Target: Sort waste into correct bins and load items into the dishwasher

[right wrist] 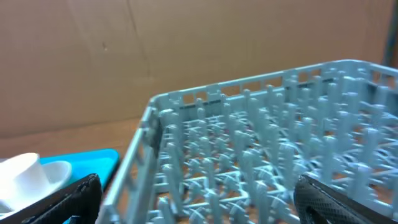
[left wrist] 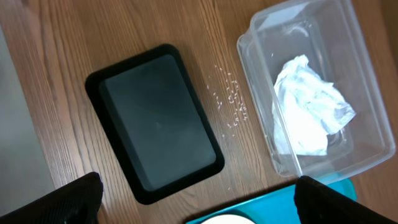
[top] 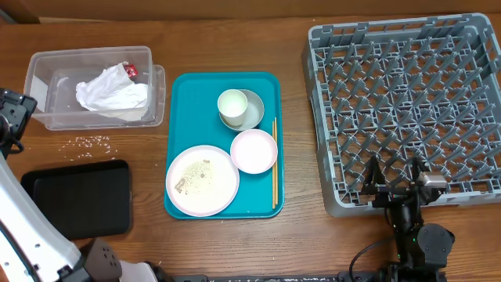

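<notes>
A crumpled white napkin with a red scrap lies in the clear tub. Loose rice grains dot the table between the tub and the black tray. On the teal tray sit a plate with crumbs, a white bowl, a white cup inside a grey-green bowl, and chopsticks. My left gripper hangs open and empty high above the tray's corner. My right gripper is open and empty at the front edge of the grey dish rack.
My left arm stands along the table's left edge beside the tub and the black tray. Bare wood lies between the teal tray and the rack. A brown cardboard wall rises behind the table.
</notes>
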